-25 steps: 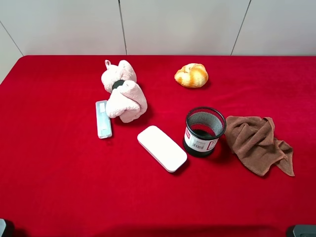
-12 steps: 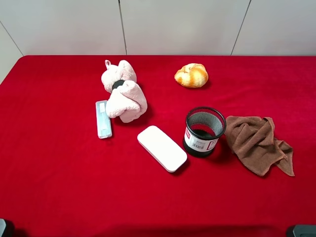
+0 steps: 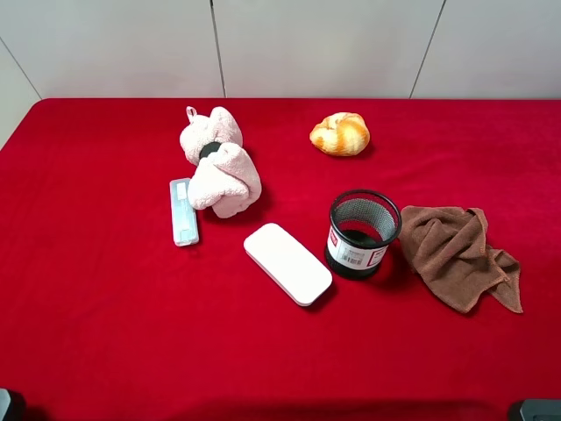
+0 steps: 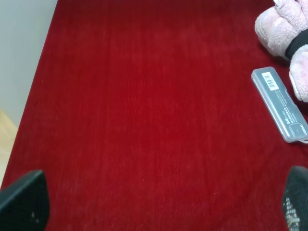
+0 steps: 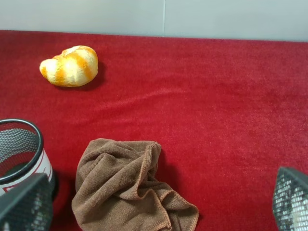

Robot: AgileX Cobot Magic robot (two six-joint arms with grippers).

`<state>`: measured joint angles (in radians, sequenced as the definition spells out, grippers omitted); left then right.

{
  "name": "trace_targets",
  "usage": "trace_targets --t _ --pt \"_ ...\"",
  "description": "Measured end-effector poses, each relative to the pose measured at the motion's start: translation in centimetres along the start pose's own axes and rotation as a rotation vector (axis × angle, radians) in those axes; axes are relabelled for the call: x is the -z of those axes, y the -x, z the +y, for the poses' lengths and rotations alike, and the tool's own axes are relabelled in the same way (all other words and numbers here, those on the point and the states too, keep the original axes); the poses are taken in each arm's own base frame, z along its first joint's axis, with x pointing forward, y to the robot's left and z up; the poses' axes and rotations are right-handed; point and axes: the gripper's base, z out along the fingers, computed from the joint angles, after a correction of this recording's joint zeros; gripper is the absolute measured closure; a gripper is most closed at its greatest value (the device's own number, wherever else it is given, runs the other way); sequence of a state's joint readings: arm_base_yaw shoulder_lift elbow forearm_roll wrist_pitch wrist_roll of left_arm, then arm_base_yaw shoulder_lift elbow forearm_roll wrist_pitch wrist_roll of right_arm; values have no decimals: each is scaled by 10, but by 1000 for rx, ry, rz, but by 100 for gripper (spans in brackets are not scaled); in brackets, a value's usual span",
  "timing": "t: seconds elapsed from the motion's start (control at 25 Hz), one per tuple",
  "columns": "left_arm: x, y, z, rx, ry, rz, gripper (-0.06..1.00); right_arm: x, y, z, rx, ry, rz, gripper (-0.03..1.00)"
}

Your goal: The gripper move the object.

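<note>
Left gripper (image 4: pixel 154 202): from my left wrist feed I see both dark fingertips spread wide at the frame's corners, nothing between them, bare red cloth beneath.
Right gripper (image 5: pixel 154 204): my right wrist feed shows the mesh-textured fingertips far apart, holding nothing, hanging short of the brown towel.
Table (image 3: pixel 105 333): red, velvety cloth; I have wide bare room along the near side and the far left.
Pink plush towel (image 3: pixel 219 167): fluffy, bundled with a dark band, left of centre toward the far side.
Clear plastic case (image 3: pixel 182 211): slim, rectangular, just beside the plush bundle on its left.
White case (image 3: pixel 287 263): smooth rounded oblong, lying diagonally at the centre.
Mesh cup (image 3: pixel 363 233): black wire mesh cylinder, upright, labelled, right of the white case.
Brown towel (image 3: pixel 458 254): crumpled microfibre, just right of the cup.
Croissant (image 3: pixel 340 133): glossy, golden, alone toward the far edge.
</note>
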<state>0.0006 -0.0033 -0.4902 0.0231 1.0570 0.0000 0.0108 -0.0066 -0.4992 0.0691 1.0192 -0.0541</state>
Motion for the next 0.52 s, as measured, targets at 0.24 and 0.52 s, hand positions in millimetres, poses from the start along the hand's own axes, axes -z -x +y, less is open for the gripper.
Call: trace_targets --t 0.24,0.52 --pt "0 0 0 0 0 0 -2 0 0 0 0 0 0 27" --pt "0 0 0 0 0 0 -2 0 0 0 0 0 0 27"
